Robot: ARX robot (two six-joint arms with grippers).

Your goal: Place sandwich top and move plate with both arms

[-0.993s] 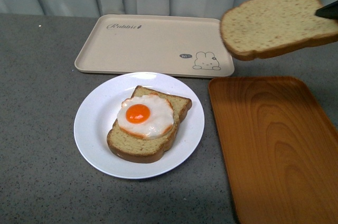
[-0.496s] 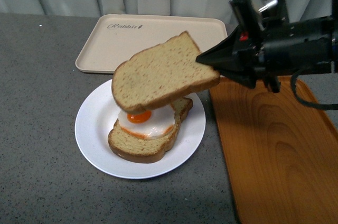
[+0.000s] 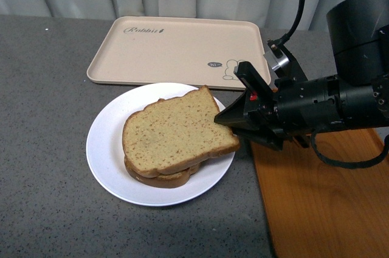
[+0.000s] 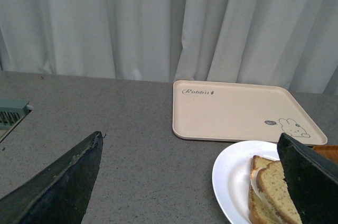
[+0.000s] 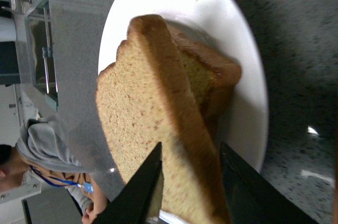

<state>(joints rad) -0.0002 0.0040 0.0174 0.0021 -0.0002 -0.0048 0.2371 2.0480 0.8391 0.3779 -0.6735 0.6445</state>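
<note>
The right claw (image 3: 226,121) is clenched on the 3 o'clock edge of the sandwich top (image 3: 176,130), which lies over the lower slice (image 3: 159,178) on the white plate (image 3: 106,148). The left claw (image 4: 190,137) hangs released, jaws spread wide with nothing between them. On the grey table (image 3: 42,100), the rabbit tray (image 3: 176,48) sits at the plate's 12 o'clock and the wooden tray (image 3: 322,209) at its 3 o'clock.

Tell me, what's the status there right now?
Right claw shut on sandwich top, laid over the lower slice on the plate. Left claw open, empty, clear of plate. Nothing in the way.
</note>
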